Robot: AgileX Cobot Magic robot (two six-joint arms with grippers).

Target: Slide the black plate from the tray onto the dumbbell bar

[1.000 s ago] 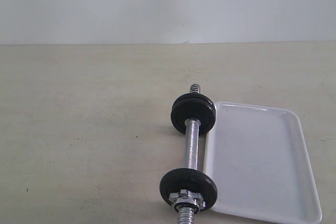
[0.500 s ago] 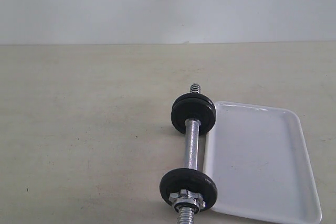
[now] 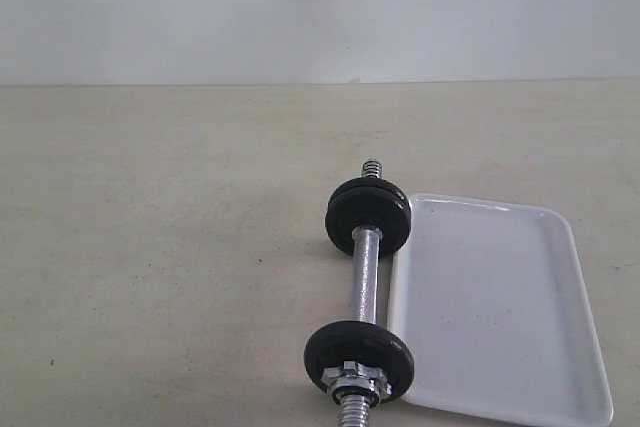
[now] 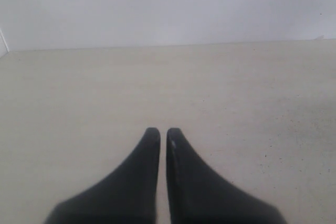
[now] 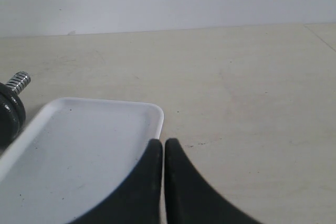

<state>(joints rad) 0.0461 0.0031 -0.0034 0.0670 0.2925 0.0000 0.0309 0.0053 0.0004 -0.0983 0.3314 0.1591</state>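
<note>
The dumbbell bar (image 3: 364,277) lies on the table, running from near to far, just left of the white tray (image 3: 500,307). A black plate (image 3: 368,217) sits on its far end, with what looks like a second disc close behind it. Another black plate (image 3: 360,355) sits at the near end against the silver star nut (image 3: 352,375). Nothing lies in the tray. Neither gripper shows in the exterior view. My left gripper (image 4: 163,132) is shut over bare table. My right gripper (image 5: 162,142) is shut and empty above the tray's corner (image 5: 152,111), with the far plate (image 5: 9,114) off to one side.
The beige table (image 3: 150,247) stretches wide to the left of the dumbbell and behind it, up to a white wall (image 3: 320,7). The tray's near edge runs close to the front of the exterior view.
</note>
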